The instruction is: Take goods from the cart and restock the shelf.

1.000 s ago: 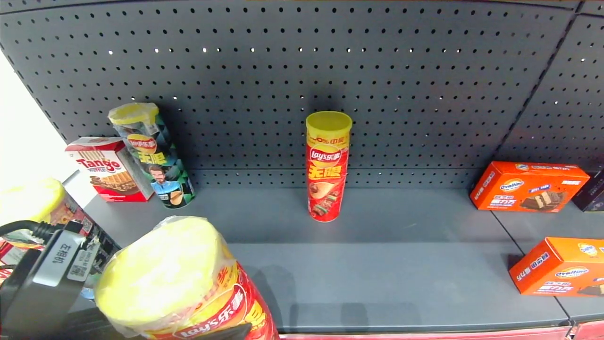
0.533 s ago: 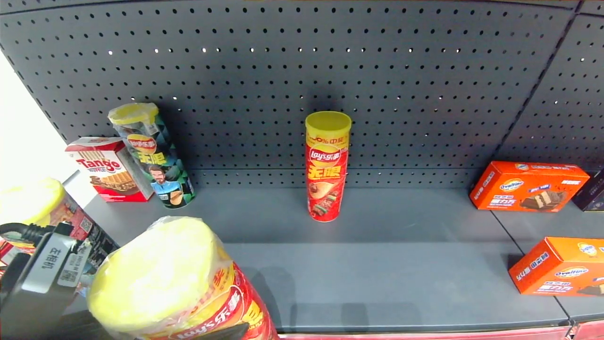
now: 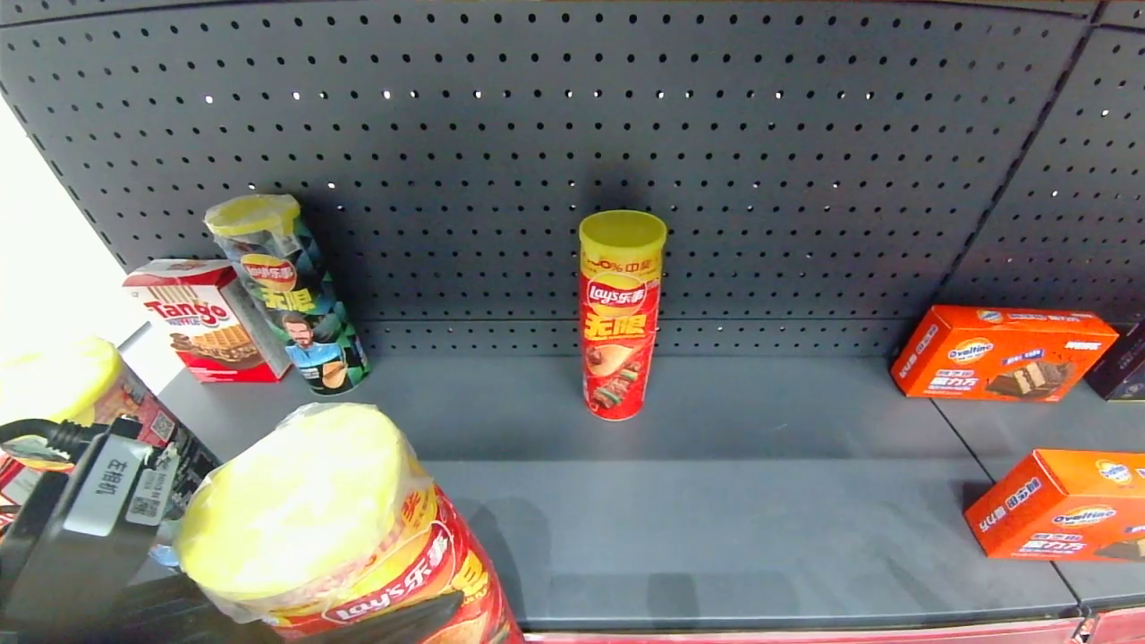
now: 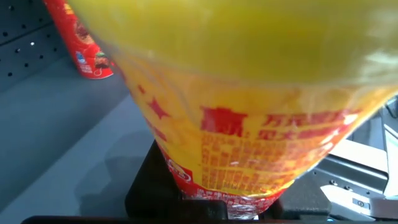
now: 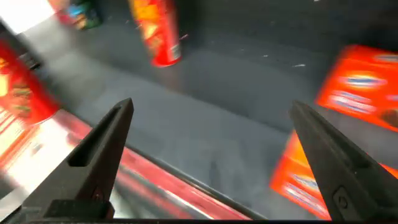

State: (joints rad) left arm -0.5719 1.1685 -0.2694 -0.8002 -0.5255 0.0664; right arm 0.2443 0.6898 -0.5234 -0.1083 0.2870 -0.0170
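Chip can (image 3: 331,528) in left jaws, second can (image 3: 621,313) upright on shelf (image 3: 760,501)

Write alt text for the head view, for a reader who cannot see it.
A red chip can with a yellow lid sits in the left gripper at lower left, before a grey shelf. A matching can stands upright at the shelf's back; a dark can and wafer box stand left, two orange boxes right.
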